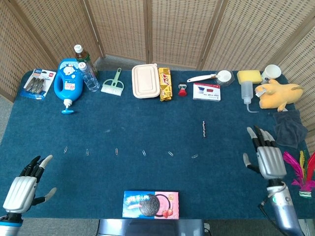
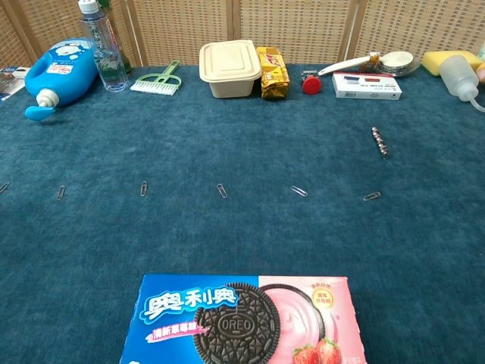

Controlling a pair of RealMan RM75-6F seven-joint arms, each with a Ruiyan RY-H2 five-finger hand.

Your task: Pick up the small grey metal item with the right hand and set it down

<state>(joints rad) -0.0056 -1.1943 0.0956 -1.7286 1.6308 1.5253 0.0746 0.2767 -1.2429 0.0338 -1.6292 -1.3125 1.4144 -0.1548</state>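
Small grey metal item [image 1: 204, 129] lies on the blue carpet [image 1: 147, 118], below the red-and-white box [image 1: 206, 91], too small to identify. Right hand [image 1: 267, 157] well apart near the right edge, fingers spread, empty; forearm cut off. Left hand [image 1: 22, 186] bottom-left, splayed, empty. Neither shows in the chest view.

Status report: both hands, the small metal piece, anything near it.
Both hands open: left hand, right hand. Metal piece flat on cloth, untouched. Paperclip nearest, apart.
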